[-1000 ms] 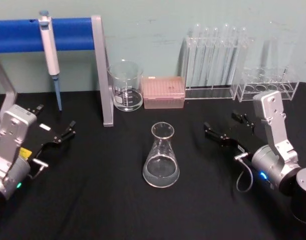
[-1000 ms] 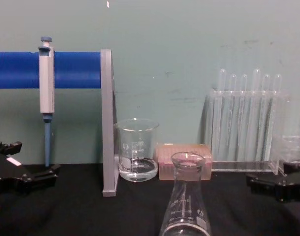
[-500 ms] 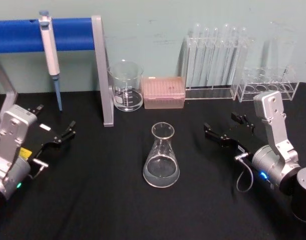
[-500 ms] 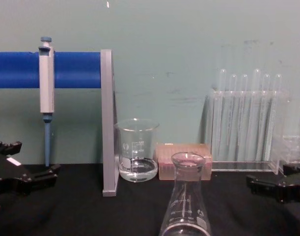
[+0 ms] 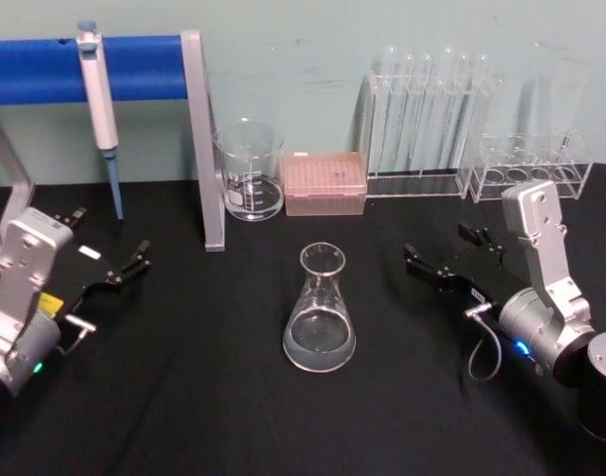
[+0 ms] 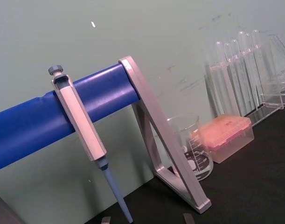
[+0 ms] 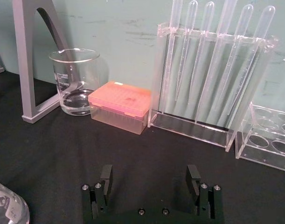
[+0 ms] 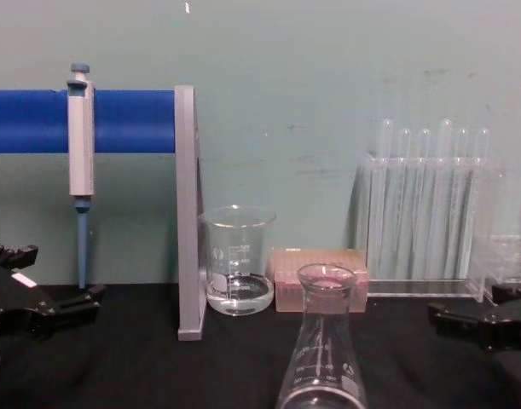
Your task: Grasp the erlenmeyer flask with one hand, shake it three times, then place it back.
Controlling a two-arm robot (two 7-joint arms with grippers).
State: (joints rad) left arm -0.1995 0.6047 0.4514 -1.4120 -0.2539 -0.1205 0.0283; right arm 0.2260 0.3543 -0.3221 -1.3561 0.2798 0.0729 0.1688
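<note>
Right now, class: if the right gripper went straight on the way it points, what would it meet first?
The right gripper, jaws open, points toward the back of the table. Probably the pink box or the rack of tall tubes beside it comes first; depth is unclear.

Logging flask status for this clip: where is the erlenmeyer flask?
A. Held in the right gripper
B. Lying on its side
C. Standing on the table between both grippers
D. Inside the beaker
C: the erlenmeyer flask stands upright on the table, apart from the open left gripper and open right gripper.
</note>
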